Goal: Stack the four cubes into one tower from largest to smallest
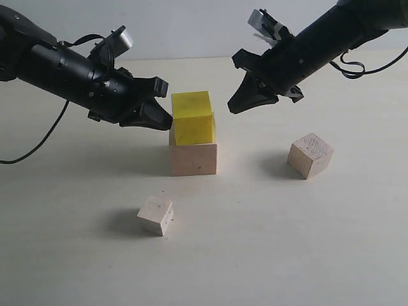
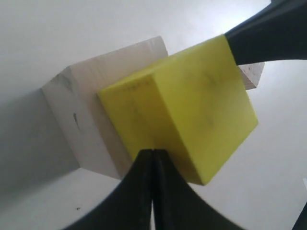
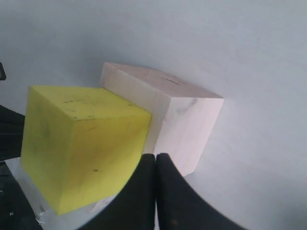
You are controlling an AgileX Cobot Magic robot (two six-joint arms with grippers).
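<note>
Your yellow cube (image 1: 192, 118) sits on top of the large wooden cube (image 1: 193, 159) in the middle of the tabletop (image 1: 268, 242), turned a little so its edges do not line up with the cube beneath. Your left gripper (image 1: 166, 121) hangs at the yellow cube's left side, its jaws pressed fully together with nothing between them. The tip looks to be right against the cube, though contact is hard to confirm from these views. Your right gripper (image 1: 234, 107) hovers just to the right of the yellow cube, clear of it, jaws likewise closed tight and empty. The medium wooden cube (image 1: 310, 155) rests alone well to the right, and the small wooden cube (image 1: 156, 214) lies in front, toward the left.
</note>
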